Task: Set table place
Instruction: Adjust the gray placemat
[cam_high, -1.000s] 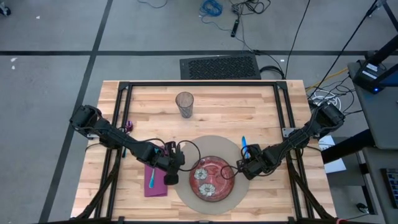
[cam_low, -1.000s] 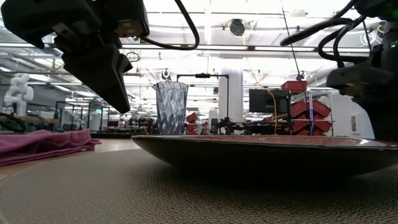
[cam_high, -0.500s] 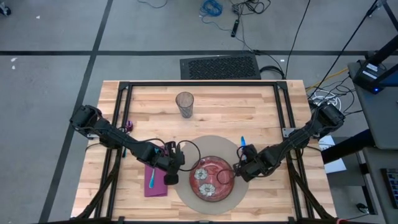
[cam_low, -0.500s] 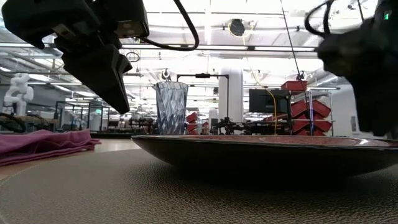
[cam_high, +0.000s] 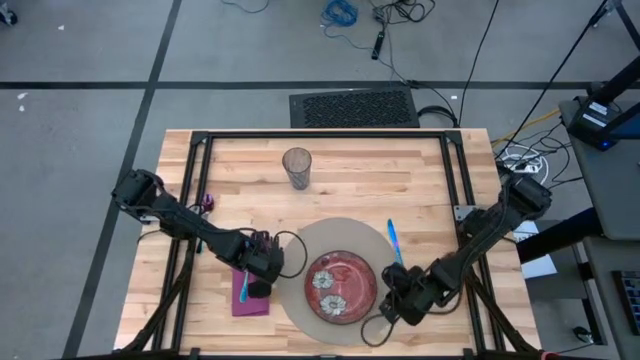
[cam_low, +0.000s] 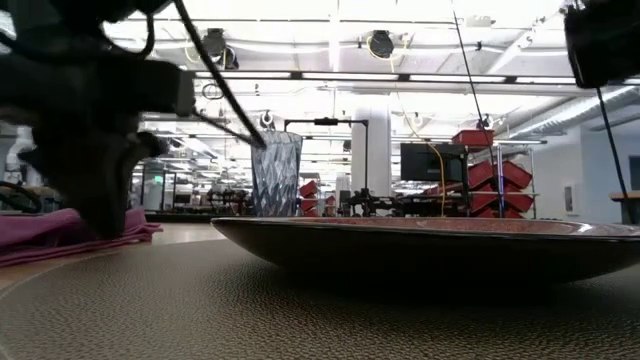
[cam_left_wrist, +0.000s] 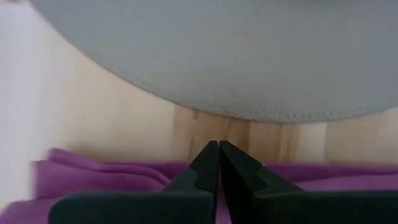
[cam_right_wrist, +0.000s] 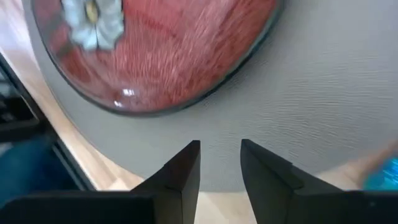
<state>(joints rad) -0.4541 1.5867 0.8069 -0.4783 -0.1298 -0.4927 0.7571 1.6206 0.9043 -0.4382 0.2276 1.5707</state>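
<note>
Seeing red plate (cam_high: 339, 285) sitting on grey mat (cam_high: 310, 245), light blue fork on purple napkin (cam_high: 252, 304), blue knife (cam_high: 393, 240) beside mat. Keeping left gripper (cam_high: 260, 288) pressed together over napkin; right gripper (cam_high: 392, 305) parted, empty. Judging glass (cam_high: 296, 168), pink piece (cam_high: 207, 201) remaining.

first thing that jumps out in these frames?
The red patterned plate on the round grey mat near the table's front edge, flanked by both arms. The left gripper, shut, hangs over the purple napkin left of the mat; the right gripper, open, sits at the mat's right rim. A clear glass stands alone behind.
</note>
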